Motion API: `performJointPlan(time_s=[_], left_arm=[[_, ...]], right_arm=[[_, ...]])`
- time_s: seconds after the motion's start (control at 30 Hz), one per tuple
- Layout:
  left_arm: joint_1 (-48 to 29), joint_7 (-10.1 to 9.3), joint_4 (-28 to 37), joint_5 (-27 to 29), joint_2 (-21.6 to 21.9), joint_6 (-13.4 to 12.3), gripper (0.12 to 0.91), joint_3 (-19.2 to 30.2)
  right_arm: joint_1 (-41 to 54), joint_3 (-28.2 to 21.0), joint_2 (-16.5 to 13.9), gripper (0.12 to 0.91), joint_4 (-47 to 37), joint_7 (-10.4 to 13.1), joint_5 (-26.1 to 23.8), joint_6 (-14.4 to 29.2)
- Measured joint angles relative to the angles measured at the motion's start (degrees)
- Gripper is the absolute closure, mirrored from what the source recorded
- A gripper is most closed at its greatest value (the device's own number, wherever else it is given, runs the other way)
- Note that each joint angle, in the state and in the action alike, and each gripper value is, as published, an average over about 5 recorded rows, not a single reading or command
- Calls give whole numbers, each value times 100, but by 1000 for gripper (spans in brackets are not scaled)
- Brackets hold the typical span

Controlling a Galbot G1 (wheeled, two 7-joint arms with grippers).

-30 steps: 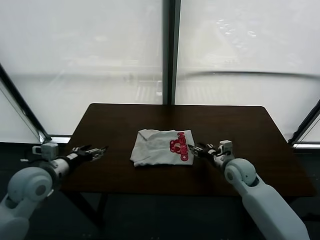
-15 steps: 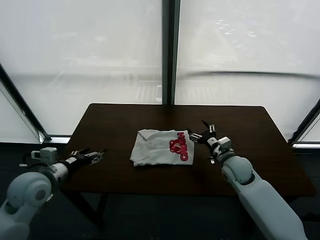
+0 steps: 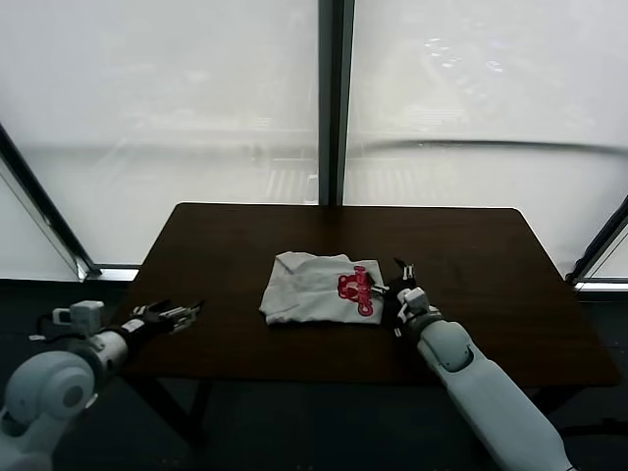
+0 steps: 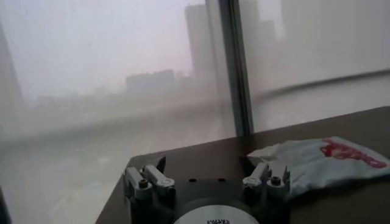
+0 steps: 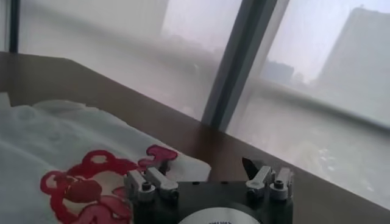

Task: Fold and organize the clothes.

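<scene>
Grey-white shirt (image 3: 319,288), folded, lies mid-counter (image 3: 226,245), red print up. Right claw (image 3: 394,289), jaws spread, is at the shirt's right edge. Left claw (image 3: 182,314), spread, has drawn back, well left of the shirt.

Bright hazy backlight from windows (image 3: 196,108), dim foreground (wrist views soft)

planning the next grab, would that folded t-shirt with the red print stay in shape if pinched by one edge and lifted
Probably not. The T-shirt lies as a soft, wrinkled bundle with uneven edges, so it looks floppy and would likely sag and unfold from one pinched edge. It seems thin and light, so a push from the right gripper beside it would probably bunch it or slide it across the smooth dark table.
</scene>
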Motion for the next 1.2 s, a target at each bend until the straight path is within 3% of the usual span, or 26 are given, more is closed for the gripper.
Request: performJointPlan(time_s=[0.13,0.3,0.47,0.67,0.83,1.0,1.2], left_arm=[[97,8,-57,23,-34,-73,123,-64],[241,188,-126,248,-116,-374,123,-177],[449,632,-175,901,-267,-1223,123,-282],[842,1050,-370,1917,-584,-2397,123,-382],[1377,1137,-588,2929,-926,-3325,123,-431],[2107,1178,-813,3574,-1229,-3887,123,-550],[3057,1165,-944,3756,-1521,-4507,123,-719]], right_arm=[[-70,59,-2,118,12,7,216,239],[-293,278,-141,118,335,97,958,1440],[-831,741,-468,118,963,153,1154,2584],[-2278,1599,-628,118,1979,306,830,3243],[-3891,2416,-519,118,2773,465,652,3554],[-5240,3038,-302,118,3285,632,449,3800],[-6413,3479,-115,118,3637,751,395,3958]])
